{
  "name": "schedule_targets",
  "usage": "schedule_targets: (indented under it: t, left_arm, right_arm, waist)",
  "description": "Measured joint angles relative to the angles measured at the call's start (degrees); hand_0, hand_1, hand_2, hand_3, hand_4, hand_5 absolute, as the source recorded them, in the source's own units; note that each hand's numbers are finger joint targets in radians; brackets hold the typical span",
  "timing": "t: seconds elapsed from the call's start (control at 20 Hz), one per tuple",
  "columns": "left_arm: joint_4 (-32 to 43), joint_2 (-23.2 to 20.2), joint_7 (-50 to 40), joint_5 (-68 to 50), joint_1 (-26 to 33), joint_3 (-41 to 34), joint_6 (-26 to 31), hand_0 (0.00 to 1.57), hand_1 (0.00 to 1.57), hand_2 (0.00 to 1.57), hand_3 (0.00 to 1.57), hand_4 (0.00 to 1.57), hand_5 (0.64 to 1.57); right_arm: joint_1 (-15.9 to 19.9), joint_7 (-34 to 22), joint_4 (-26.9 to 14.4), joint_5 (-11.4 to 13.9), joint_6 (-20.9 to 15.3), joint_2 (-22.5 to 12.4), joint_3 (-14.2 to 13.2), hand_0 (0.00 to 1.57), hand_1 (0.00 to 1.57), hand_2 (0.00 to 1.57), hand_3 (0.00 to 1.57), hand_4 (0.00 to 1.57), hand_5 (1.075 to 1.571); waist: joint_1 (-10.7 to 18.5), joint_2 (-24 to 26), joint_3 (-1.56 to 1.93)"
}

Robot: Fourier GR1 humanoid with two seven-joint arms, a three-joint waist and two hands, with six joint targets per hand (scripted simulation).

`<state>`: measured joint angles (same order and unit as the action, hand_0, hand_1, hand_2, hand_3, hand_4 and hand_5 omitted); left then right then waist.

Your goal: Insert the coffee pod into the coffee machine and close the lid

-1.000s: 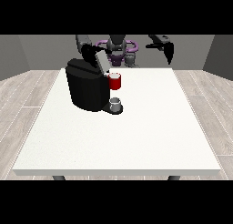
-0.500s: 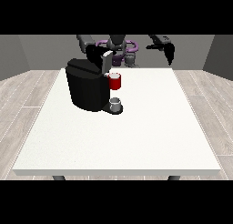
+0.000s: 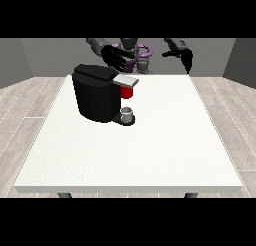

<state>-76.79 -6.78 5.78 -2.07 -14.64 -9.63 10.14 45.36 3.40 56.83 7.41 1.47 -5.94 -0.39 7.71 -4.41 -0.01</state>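
A black coffee machine (image 3: 96,94) stands on the white table (image 3: 150,140) at the left. Its grey lid (image 3: 125,81) lies flat across the top front. Under the lid the red pod holder (image 3: 127,92) shows, and a small grey cup (image 3: 127,113) sits on the drip tray below. The hand at the view's left (image 3: 116,57) hovers just above and behind the lid with its fingers spread. The hand at the view's right (image 3: 186,57) hangs raised beyond the table's far right edge, away from the machine, with fingers pointing down. No separate coffee pod is visible.
The robot's torso (image 3: 135,52) stands behind the table's far edge. White table surface stretches to the right of and in front of the machine. Wooden floor surrounds the table.
The lid has swung down from a raised tilt to flat. The hand at the view's left moved to the right, behind it. The hand at the view's right barely moved.
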Motion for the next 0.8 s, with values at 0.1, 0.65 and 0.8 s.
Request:
schedule_targets:
  t: [0.1, 0.65, 0.8]
  left_arm:
    - [0.51, -0.24, 0.21, -0.48, -0.31, -0.10, 0.47, 0.00, 0.00, 0.00, 0.00, 0.00, 1.571]
    - [1.25, 0.98, 3.66, 0.25, 2.13, 0.76, -0.61, 0.00, 0.00, 0.00, 0.00, 0.19, 1.571]
    - [2.41, 1.36, 4.15, 0.08, 3.39, 0.43, -0.98, 0.00, 0.00, 0.00, 0.00, 0.19, 1.571]
  right_arm:
    - [0.74, -0.54, -0.03, 0.43, -0.54, 1.13, 0.37, 0.00, 0.00, 0.00, 0.00, 0.07, 1.571]
    - [-6.06, 4.05, 4.34, -3.84, 2.69, 5.07, 4.58, 0.00, 0.00, 0.00, 0.00, 0.29, 1.571]
    - [-12.42, 5.01, 7.26, -8.02, 1.43, 5.52, 7.71, 0.00, 0.00, 0.00, 0.00, 0.16, 1.571]
  waist:
    - [-0.08, 0.19, 0.00]
    - [-3.27, 5.13, 0.01]
    - [-5.00, 7.98, 0.01]
